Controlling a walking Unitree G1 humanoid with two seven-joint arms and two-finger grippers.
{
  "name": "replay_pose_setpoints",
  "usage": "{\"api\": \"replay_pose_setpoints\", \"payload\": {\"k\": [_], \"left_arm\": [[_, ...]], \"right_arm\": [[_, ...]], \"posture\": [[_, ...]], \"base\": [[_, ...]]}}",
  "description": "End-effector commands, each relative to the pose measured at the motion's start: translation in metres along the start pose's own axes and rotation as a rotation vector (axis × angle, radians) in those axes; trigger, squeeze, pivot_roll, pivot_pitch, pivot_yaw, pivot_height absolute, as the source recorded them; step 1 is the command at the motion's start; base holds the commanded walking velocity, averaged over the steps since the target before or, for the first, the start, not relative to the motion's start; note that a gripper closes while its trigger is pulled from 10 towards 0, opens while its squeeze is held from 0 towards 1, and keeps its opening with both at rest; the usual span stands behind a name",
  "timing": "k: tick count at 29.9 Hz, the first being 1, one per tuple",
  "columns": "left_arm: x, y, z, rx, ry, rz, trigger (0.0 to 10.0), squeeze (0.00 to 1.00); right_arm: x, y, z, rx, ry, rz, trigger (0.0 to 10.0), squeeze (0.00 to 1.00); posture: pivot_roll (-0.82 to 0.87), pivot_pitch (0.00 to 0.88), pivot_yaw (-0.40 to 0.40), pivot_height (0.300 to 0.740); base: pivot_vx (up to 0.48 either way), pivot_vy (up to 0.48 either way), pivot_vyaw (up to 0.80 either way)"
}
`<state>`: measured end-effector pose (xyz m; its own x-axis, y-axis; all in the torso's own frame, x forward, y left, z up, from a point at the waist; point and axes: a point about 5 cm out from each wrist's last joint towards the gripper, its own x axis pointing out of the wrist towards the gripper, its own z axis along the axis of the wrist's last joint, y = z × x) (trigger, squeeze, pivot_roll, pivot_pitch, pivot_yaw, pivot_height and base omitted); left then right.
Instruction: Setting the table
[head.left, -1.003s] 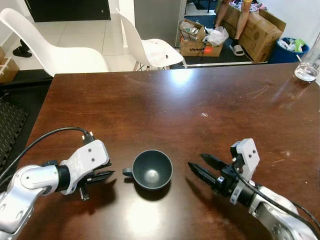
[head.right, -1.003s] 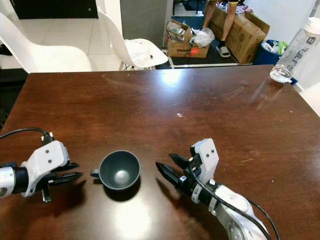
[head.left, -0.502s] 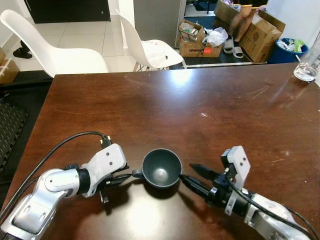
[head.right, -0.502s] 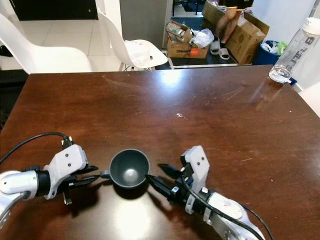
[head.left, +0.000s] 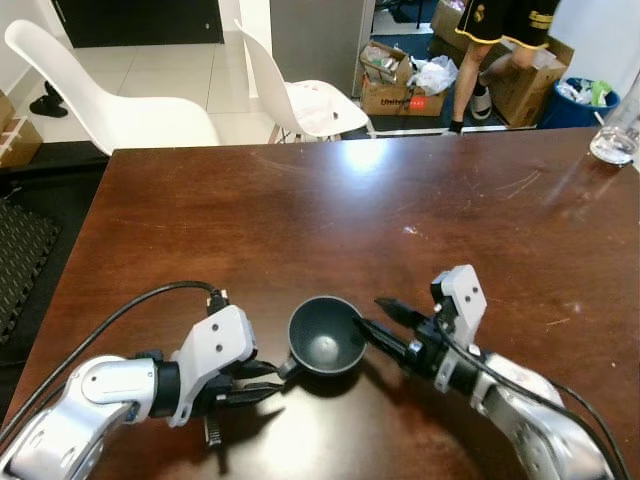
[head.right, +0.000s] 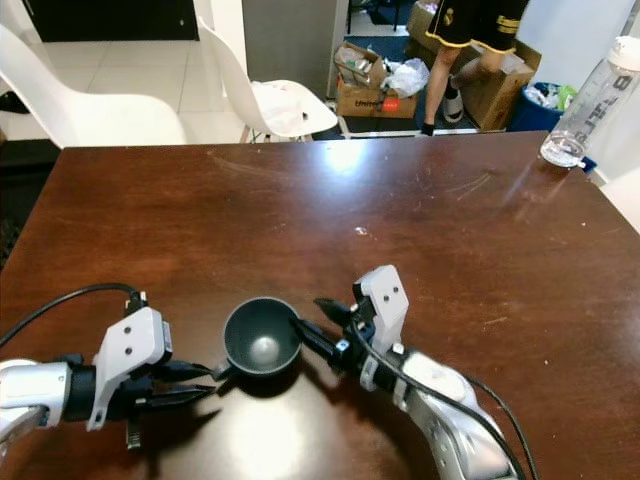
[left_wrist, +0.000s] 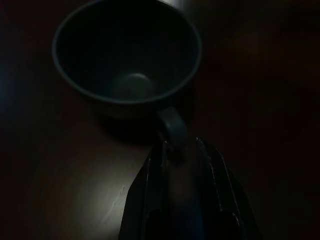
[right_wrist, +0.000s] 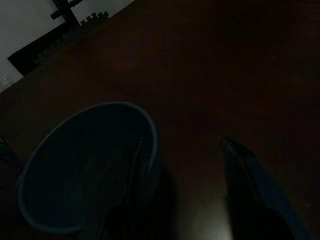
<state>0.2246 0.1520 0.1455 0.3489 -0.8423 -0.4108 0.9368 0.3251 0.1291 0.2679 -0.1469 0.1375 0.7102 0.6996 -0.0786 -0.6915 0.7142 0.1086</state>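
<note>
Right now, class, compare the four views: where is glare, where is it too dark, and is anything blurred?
Left eye view: sharp, with glare on the table far edge and beside the dark cup. Right eye view: equally sharp, same sheen. Left wrist view: very dark, cup and left gripper barely readable. Right wrist view: dark too, right gripper dim.

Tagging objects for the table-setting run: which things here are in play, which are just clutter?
In play:
dark cup
left gripper at its handle
right gripper, one finger inside the rim
table

Clutter:
clear bottle
white chairs
cardboard boxes
person
</note>
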Motion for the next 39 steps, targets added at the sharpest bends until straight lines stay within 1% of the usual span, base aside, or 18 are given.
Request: {"api": "replay_pose_setpoints", "payload": {"k": [1,4,6,9,11,12,13,16,17,21,23,24,28,29,30,31,32,39], "left_arm": [[-0.004,0.002,-0.004,-0.007,0.023,0.018,10.0,0.0],[-0.006,0.007,-0.006,0.003,0.039,0.055,10.0,0.0],[-0.007,0.009,-0.007,0.004,0.039,0.066,10.0,0.0],[-0.005,0.012,-0.006,-0.003,0.033,0.104,10.0,0.0],[-0.004,0.012,-0.006,-0.004,0.033,0.109,10.0,0.0],[-0.003,0.012,-0.006,-0.003,0.033,0.109,10.0,0.0],[-0.003,0.012,-0.006,-0.003,0.033,0.11,10.0,0.0],[-0.002,0.013,-0.005,-0.002,0.031,0.115,10.0,0.0],[-0.002,0.013,-0.005,-0.002,0.031,0.115,10.0,0.0],[-0.001,0.014,-0.005,-0.002,0.024,0.137,10.0,0.0],[0.0,0.015,-0.005,-0.003,0.022,0.141,10.0,0.0],[0.001,0.014,-0.005,-0.007,0.019,0.15,10.0,0.0],[0.003,0.014,-0.004,-0.014,0.01,0.163,10.0,0.0],[0.003,0.014,-0.004,-0.014,0.01,0.163,10.0,0.0],[0.003,0.014,-0.004,-0.017,0.007,0.17,10.0,0.0],[0.003,0.013,-0.004,-0.018,0.005,0.173,10.0,0.0],[0.004,0.013,-0.004,-0.019,0.004,0.177,10.0,0.0],[0.005,0.012,-0.005,-0.027,-0.004,0.192,10.0,0.0]], "right_arm": [[-0.002,0.0,0.003,-0.014,-0.002,0.015,10.0,0.0],[-0.005,0.006,0.013,-0.04,-0.025,0.045,10.0,0.0],[-0.005,0.008,0.017,-0.032,-0.045,0.052,10.0,0.0],[-0.002,0.013,0.038,-0.016,-0.129,0.044,10.0,0.0],[0.0,0.016,0.042,-0.02,-0.135,0.045,10.0,0.0],[0.001,0.016,0.041,-0.033,-0.123,0.044,10.0,0.91],[0.002,0.017,0.038,-0.035,-0.099,0.047,10.0,1.0],[0.004,0.018,0.025,-0.039,-0.015,0.056,10.0,1.0],[0.004,0.018,0.025,-0.039,-0.015,0.056,10.0,1.0],[0.004,0.018,0.013,-0.036,0.078,0.074,10.0,1.0],[0.004,0.017,0.011,-0.029,0.092,0.076,10.0,1.0],[0.007,0.016,0.009,-0.034,0.125,0.091,10.0,0.0],[0.012,0.011,0.0,-0.048,0.208,0.1,10.0,0.0],[0.012,0.011,0.0,-0.048,0.208,0.1,10.0,0.0],[0.013,0.009,-0.005,-0.049,0.251,0.109,4.5,0.0],[0.013,0.008,-0.008,-0.052,0.272,0.111,0.7,0.0],[0.013,0.007,-0.01,-0.048,0.286,0.12,0.0,0.0],[0.012,0.004,-0.017,-0.001,0.301,0.136,0.0,0.0]], "posture": [[-0.03,0.067,0.087,0.74],[-0.03,0.069,0.084,0.74],[-0.03,0.069,0.084,0.74],[-0.04,0.073,0.084,0.74],[-0.04,0.074,0.085,0.74],[-0.04,0.075,0.084,0.74],[-0.04,0.075,0.084,0.74],[-0.04,0.078,0.079,0.74],[-0.04,0.078,0.079,0.74],[-0.04,0.085,0.067,0.74],[-0.04,0.086,0.066,0.74],[-0.04,0.088,0.058,0.74],[-0.03,0.091,0.047,0.74],[-0.03,0.091,0.047,0.74],[-0.03,0.092,0.039,0.74],[-0.03,0.092,0.039,0.74],[-0.03,0.093,0.036,0.74],[-0.03,0.096,0.025,0.74]], "base": [[0.0,0.0,0.0],[0.0,0.0,0.0],[0.0,0.0,0.0],[0.0,0.0,0.0],[0.0,0.0,0.0],[0.0,0.0,0.0],[0.0,0.0,0.0],[0.0,0.0,0.0],[0.0,0.0,0.0],[0.0,0.0,0.0],[0.0,0.0,0.0],[0.0,0.0,0.0],[0.0,0.0,0.0],[0.0,0.0,0.0],[0.0,0.0,0.0],[0.0,0.0,0.0],[0.0,0.0,0.0],[0.0,0.0,0.0]]}}
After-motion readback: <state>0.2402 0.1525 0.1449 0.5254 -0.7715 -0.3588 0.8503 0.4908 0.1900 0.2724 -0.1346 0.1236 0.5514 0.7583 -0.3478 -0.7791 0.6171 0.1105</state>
